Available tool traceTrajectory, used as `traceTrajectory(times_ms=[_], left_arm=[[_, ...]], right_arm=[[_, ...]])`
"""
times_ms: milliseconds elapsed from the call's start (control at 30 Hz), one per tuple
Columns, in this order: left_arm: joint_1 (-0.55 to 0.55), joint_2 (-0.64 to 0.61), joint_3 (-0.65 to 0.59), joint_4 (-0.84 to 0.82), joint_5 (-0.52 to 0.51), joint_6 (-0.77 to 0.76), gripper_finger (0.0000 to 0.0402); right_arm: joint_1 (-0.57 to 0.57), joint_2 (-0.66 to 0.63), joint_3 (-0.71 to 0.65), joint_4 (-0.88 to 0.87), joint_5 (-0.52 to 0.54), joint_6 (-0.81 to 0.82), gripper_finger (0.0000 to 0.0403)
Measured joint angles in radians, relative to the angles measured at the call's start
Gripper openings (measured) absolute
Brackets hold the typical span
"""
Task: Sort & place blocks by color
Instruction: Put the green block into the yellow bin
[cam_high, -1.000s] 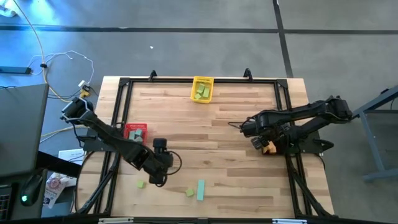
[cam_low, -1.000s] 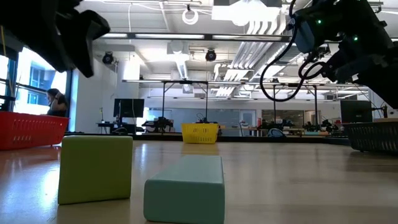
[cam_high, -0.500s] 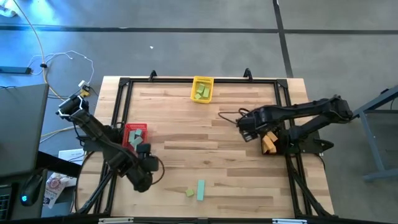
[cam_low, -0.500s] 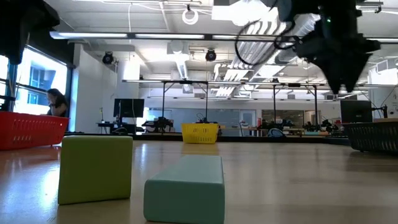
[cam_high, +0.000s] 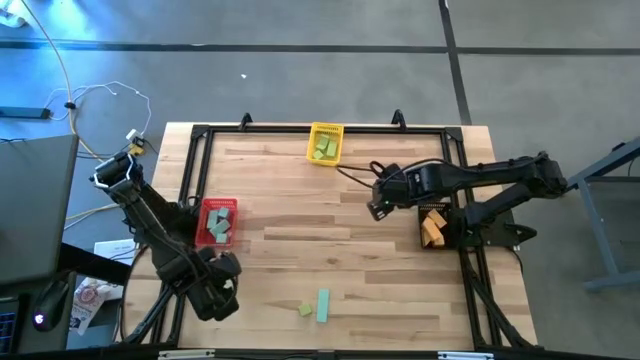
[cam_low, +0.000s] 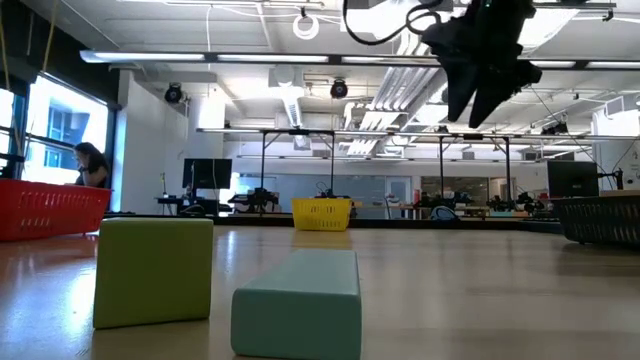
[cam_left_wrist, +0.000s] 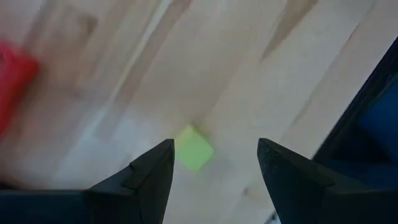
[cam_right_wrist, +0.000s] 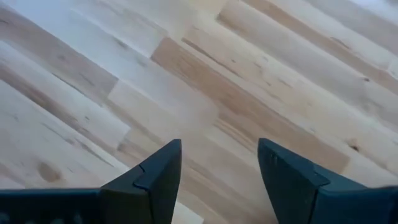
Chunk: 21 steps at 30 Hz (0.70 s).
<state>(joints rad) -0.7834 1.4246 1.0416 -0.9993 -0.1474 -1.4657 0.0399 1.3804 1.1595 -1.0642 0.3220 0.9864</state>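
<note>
Left gripper (cam_high: 218, 297) swung toward the table's near-left edge — spread, empty, above a green cube (cam_left_wrist: 194, 149).

High view: straight down from well above, taking in the whole table (cam_high: 330, 240) and both arms. Low view: level at tabletop height, very close behind a green cube (cam_low: 153, 270) and teal bar (cam_low: 298, 300), facing the yellow bin (cam_low: 321, 213), all shared with the high view. Wrist views: close, angled down onto the wooden table.
</note>
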Motion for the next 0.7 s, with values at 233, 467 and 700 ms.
traceTrajectory(times_ms=[233, 467, 700], left_arm=[[-0.064, 0.015, 0.0, -0.003, 0.02, -0.249, 0.0216], [-0.097, 0.05, 0.0, -0.002, 0.012, -0.401, 0.0216], [-0.098, 0.106, 0.0, 0.002, 0.01, -0.466, 0.0216]], right_arm=[[0.0, 0.0, 0.0, 0.008, 0.015, -0.023, 0.0197], [0.0, 0.0, 0.0, 0.008, 0.024, -0.027, 0.0197], [0.0, 0.0, 0.0, 0.008, 0.043, -0.049, 0.0197]])
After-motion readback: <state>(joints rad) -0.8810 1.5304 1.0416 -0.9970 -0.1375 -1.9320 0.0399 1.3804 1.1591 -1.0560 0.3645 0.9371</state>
